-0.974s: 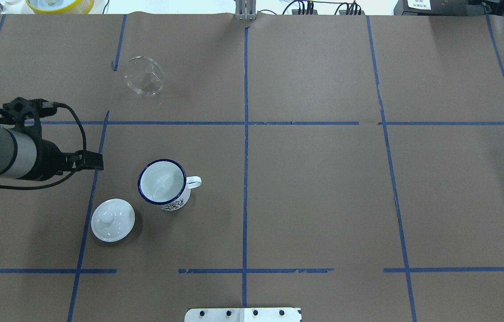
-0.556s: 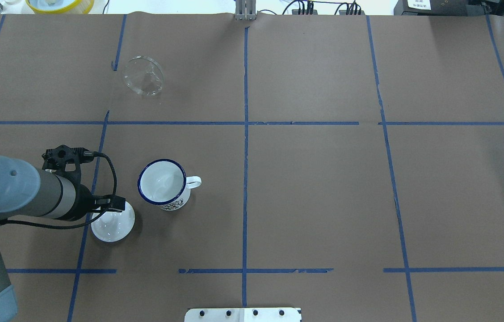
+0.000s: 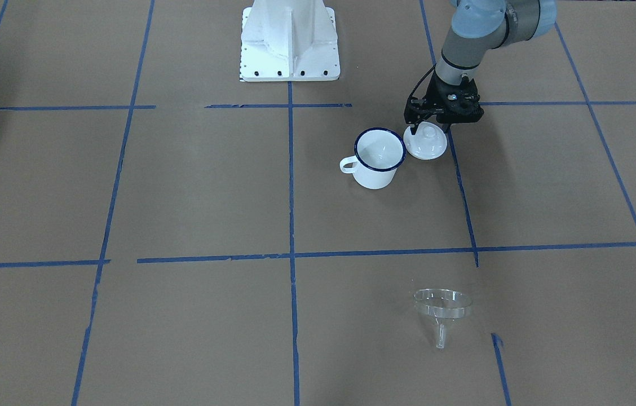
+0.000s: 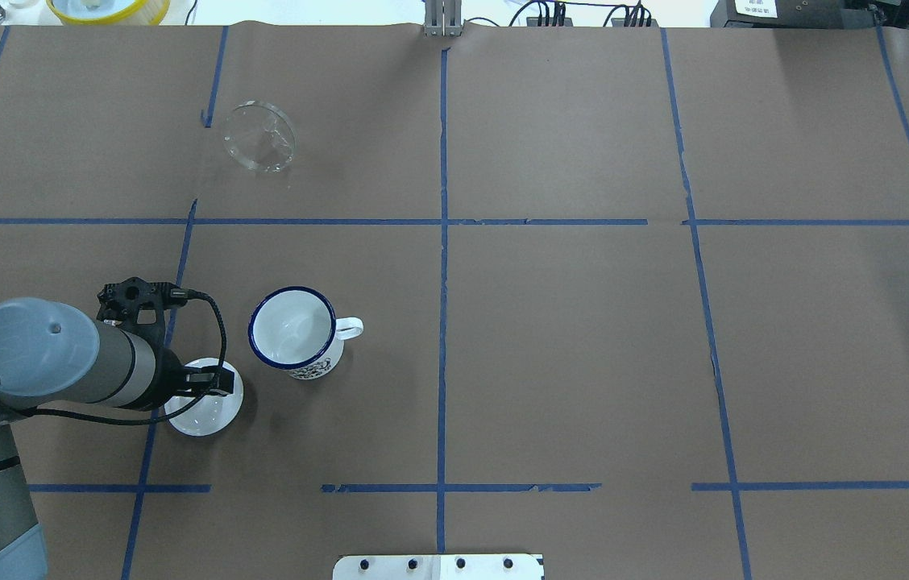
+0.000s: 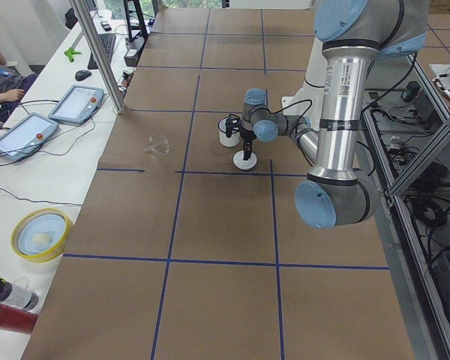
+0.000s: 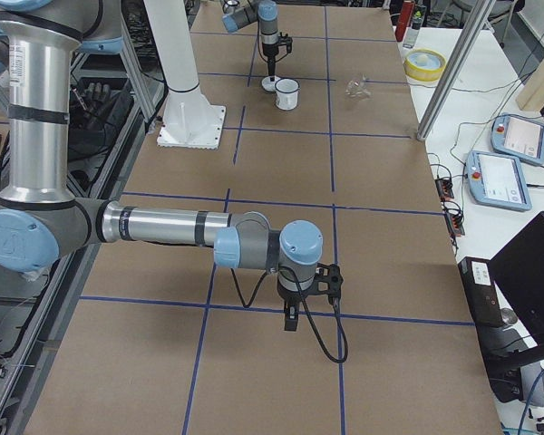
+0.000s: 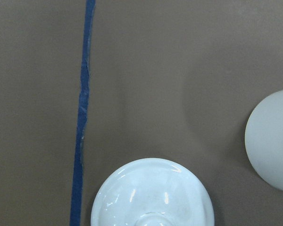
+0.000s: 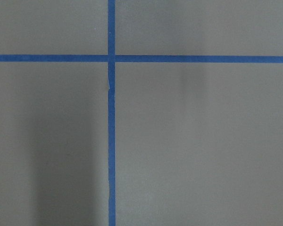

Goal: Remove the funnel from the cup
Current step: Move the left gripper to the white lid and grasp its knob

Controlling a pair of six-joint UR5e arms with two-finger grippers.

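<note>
Up in the upper left of the overhead view, the small transparent colourless funnel (image 4: 259, 135), with its wide cone mouth and short stem, lies on its side on the brown paper-covered surface (image 4: 583, 338), well apart from everything else. I judge the job not yet done: the funnel is out, but my left pincer is still going down to grasp the lid's knob. Left of centre in that view the white enamel cup (image 4: 293, 326), with a dark blue rim and small loop handle, stands upright. I see only its bare white inside. Just beside it rests a round white domed lid (image 4: 201, 415) with a knob. My left pincer (image 3: 429, 125) hangs over that knob, jaws a little apart on either side, holding nothing as far as I can see. The right pincer (image 6: 291, 317) shows only in the right-end view, low over bare surface, and I cannot tell its opening.
</note>
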